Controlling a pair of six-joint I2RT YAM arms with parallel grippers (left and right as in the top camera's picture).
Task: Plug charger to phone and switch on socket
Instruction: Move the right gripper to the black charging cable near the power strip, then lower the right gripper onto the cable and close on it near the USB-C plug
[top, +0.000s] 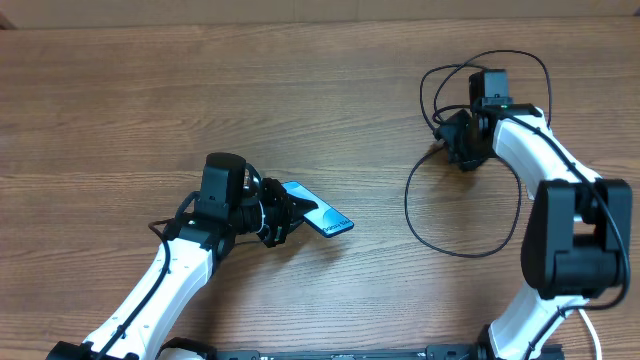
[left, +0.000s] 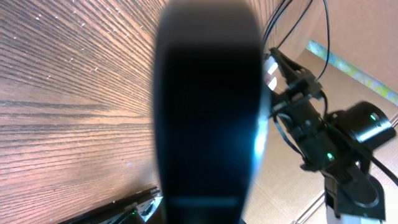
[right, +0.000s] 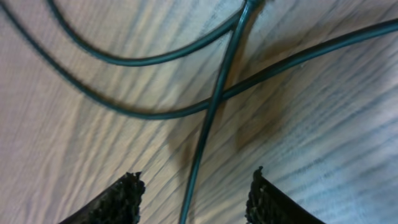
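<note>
One phone (top: 327, 220), screen glowing blue, sits left of centre over the table (top: 120, 100), clamped in the closed left gripper (top: 292, 214), perhaps slightly lifted. At right, the charger (right: 219, 94) cable loops; the right gripper (right: 196, 196) straddles one strand, jaws apart.

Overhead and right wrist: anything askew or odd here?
The charger cable is the odd bit: it lies in loose loops on the table, strands crossing right under the right tool, whose jaws stand open astride one strand. The phone sticks out at an angle from the shut left tool.
</note>
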